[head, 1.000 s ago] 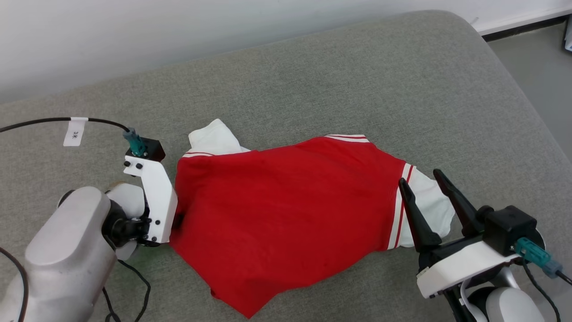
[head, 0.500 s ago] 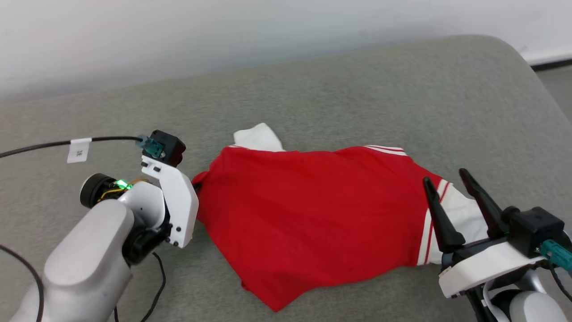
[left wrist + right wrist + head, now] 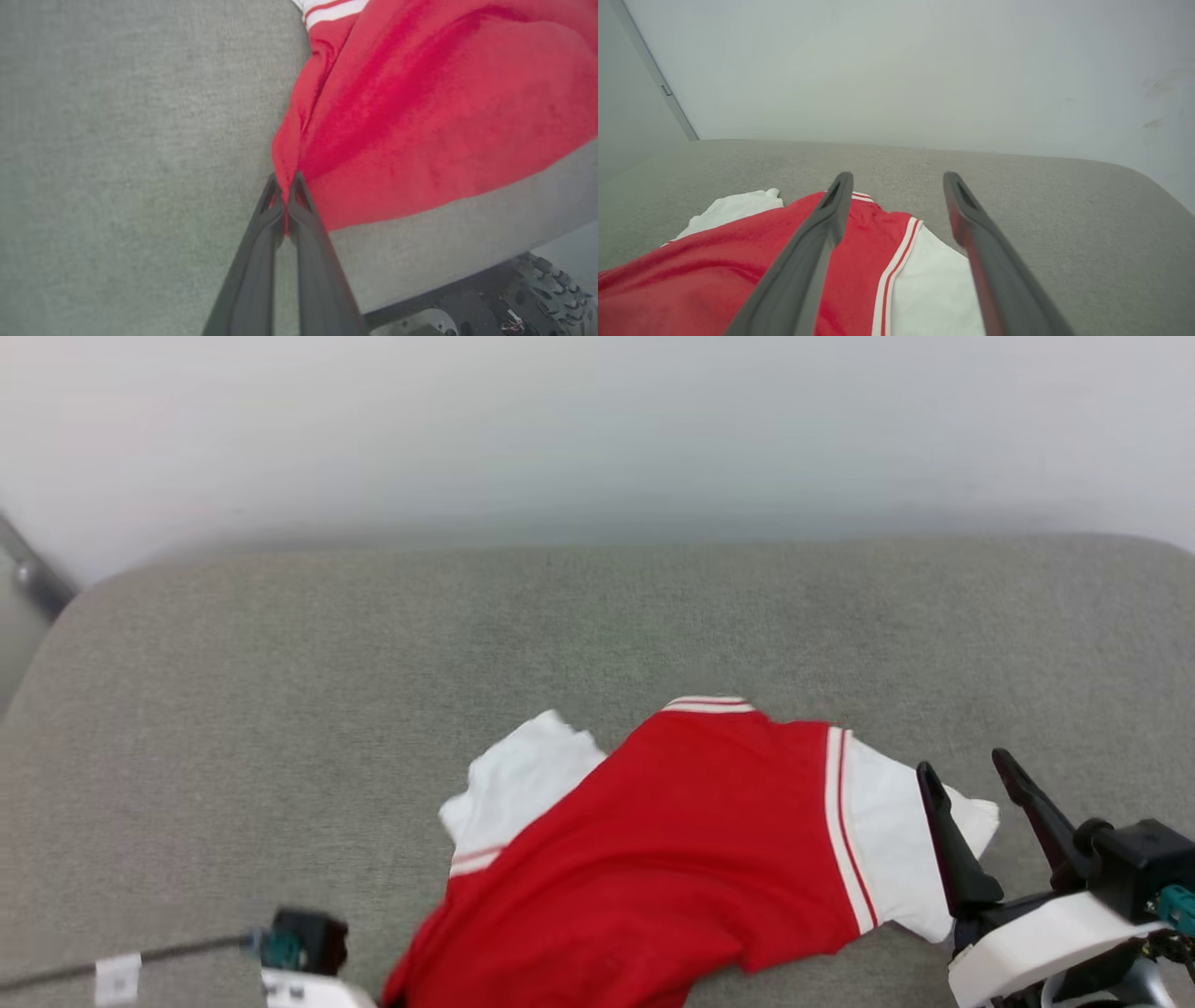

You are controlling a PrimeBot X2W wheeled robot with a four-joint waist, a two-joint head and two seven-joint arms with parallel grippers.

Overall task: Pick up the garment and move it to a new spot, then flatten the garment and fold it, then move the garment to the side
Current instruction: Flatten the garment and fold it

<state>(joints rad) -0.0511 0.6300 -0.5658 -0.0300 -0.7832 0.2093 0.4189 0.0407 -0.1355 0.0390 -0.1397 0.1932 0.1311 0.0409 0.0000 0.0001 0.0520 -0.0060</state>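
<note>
**Left tool bites the red hem!**

The left tool [image 3: 284, 181] has its two dark fingers pressed together on a fold of the garment [image 3: 672, 859], right at its near left edge. The red jersey sprawls across the grey padded surface [image 3: 280, 709], close to the near edge. One white sleeve [image 3: 518, 784] pokes out at the far left, and the other lies to the right. There the right tool [image 3: 963, 773] sits, its fingers spread wide apart, gripping nothing.
</note>
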